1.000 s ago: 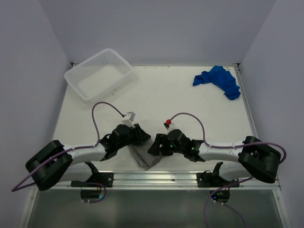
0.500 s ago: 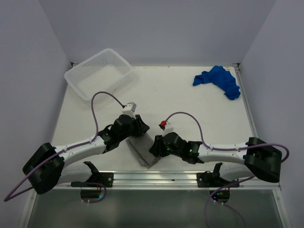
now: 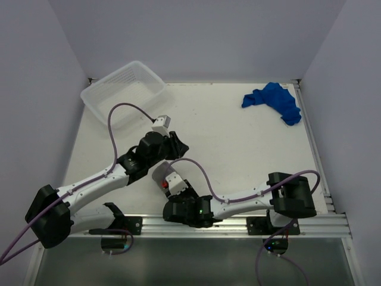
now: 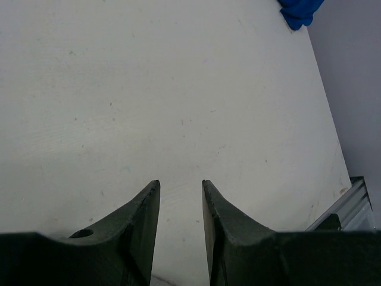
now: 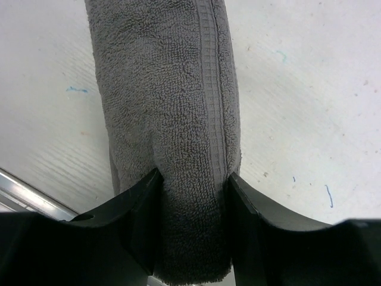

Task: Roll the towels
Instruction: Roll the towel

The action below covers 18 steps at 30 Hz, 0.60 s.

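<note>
Top external view takes in the white bench (image 3: 238,143), with a translucent ribbed plastic basket (image 3: 110,74) at its far left corner. The left arm (image 3: 101,182) reaches diagonally toward the middle, and the right arm (image 3: 244,199) is folded low across the near edge, just above the aluminium rail (image 3: 238,221). The blue towel (image 3: 274,101) lies crumpled at the far right corner, well apart from both arms and not rolled. The grey towel (image 5: 172,89) is mostly hidden under the right wrist from above. The right wrist view shows it as a thick tube-like bundle running away from the camera, its hem stripe along one side, lying near the rail. Whether it is a tight roll or a loose fold cannot be told. The right gripper (image 5: 193,177) has its fingers pressed against both sides of the near end of that bundle. The left gripper (image 4: 180,183) hangs over bare bench, its fingers a narrow gap apart with nothing between them. Only one end of the bundle is pinched, so a lift or a drag would probably let the free end sag and the layers loosen. It also sits close to the bench edge, where it could catch on the rail or slip over it. The arms work close together here, so the purple cables could snag.
</note>
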Tool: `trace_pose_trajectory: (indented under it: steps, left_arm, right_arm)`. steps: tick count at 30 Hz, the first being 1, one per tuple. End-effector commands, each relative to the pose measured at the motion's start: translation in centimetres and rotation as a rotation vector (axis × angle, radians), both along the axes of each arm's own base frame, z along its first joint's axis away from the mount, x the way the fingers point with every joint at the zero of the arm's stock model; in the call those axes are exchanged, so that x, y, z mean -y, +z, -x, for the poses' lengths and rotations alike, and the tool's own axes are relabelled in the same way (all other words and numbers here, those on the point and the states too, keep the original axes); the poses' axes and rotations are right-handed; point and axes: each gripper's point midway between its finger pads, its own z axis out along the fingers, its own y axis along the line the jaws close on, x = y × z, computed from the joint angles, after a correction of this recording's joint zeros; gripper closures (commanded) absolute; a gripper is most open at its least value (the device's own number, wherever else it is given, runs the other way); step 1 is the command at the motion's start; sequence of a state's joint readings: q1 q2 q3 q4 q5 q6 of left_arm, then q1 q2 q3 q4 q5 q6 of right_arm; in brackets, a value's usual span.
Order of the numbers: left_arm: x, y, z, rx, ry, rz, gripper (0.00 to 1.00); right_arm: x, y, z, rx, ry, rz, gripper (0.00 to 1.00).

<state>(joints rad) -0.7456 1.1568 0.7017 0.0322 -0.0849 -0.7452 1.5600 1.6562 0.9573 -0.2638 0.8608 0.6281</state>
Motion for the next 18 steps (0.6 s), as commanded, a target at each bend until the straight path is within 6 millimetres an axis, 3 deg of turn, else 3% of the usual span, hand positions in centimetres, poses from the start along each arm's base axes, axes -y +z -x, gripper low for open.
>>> trace_pose_trajectory:
  steps: [1, 6, 13, 18]
  left_arm:
    - [-1.1, -2.3, 2.5, -0.100, -0.016, 0.004, 0.62]
    - [-2.6, -5.7, 4.7, -0.171, -0.002, 0.004, 0.62]
    - [-4.1, -10.2, 6.0, -0.241, 0.020, -0.057, 0.62]
    - [-5.1, -11.0, 6.1, -0.243, 0.055, -0.080, 0.62]
  right_arm:
    - [2.1, 0.3, 0.0, 0.123, -0.038, 0.152, 0.52]
    - [1.3, -0.6, 0.7, 0.109, -0.026, 0.166, 0.50]
    - [1.1, 0.2, 0.9, 0.092, -0.016, 0.129, 0.43]
    - [0.2, 1.5, 1.6, 0.006, 0.024, 0.015, 0.33]
